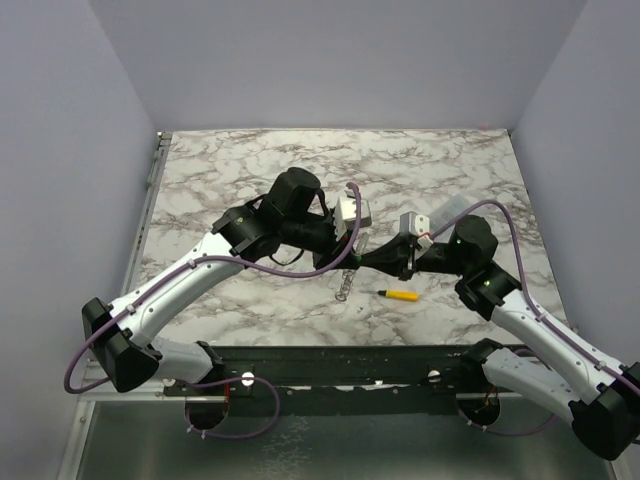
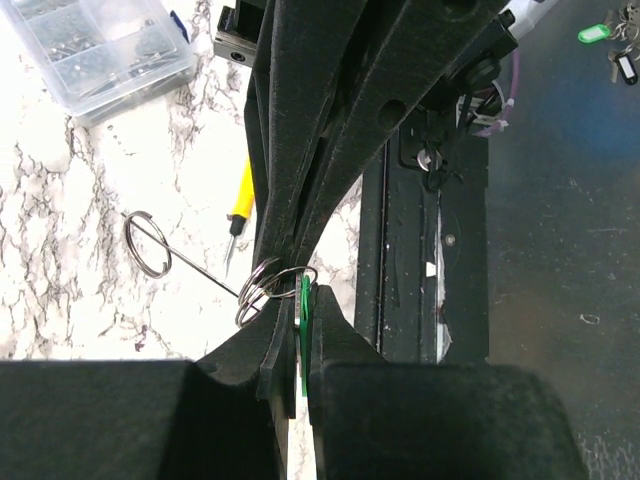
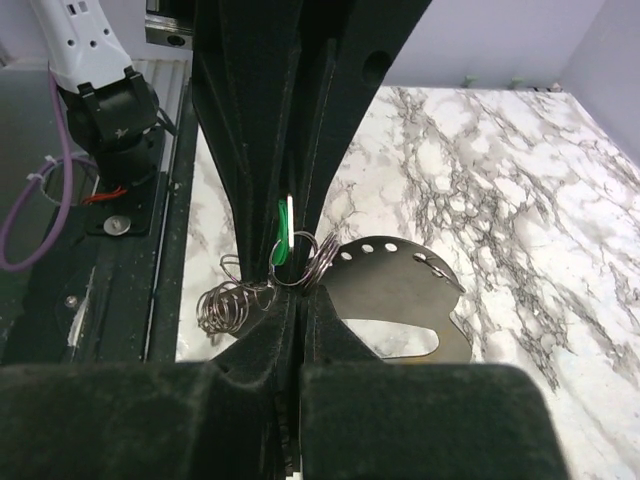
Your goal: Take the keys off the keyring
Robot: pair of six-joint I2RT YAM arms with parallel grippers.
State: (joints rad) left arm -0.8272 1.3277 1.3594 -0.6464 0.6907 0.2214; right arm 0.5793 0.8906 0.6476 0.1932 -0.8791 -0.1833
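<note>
My left gripper (image 1: 350, 252) and right gripper (image 1: 388, 258) meet tip to tip above the table's middle. In the left wrist view my left gripper (image 2: 296, 302) is shut on the green key (image 2: 303, 318), held edge-on between the pads. In the right wrist view my right gripper (image 3: 303, 288) is shut on the keyring (image 3: 318, 262), a silvery split ring threaded through the green key (image 3: 283, 238). A flat metal tag (image 3: 400, 300) and a cluster of small rings (image 3: 228, 302) hang from it. The chain of links (image 1: 345, 283) dangles below both grippers. Other keys show at the top right corner of the left wrist view.
A yellow-handled screwdriver (image 1: 402, 295) lies on the marble just right of the dangling links; it also shows in the left wrist view (image 2: 240, 205). A clear plastic box (image 2: 105, 45) of small parts stands behind the right gripper. The black rail (image 1: 340, 365) runs along the near edge.
</note>
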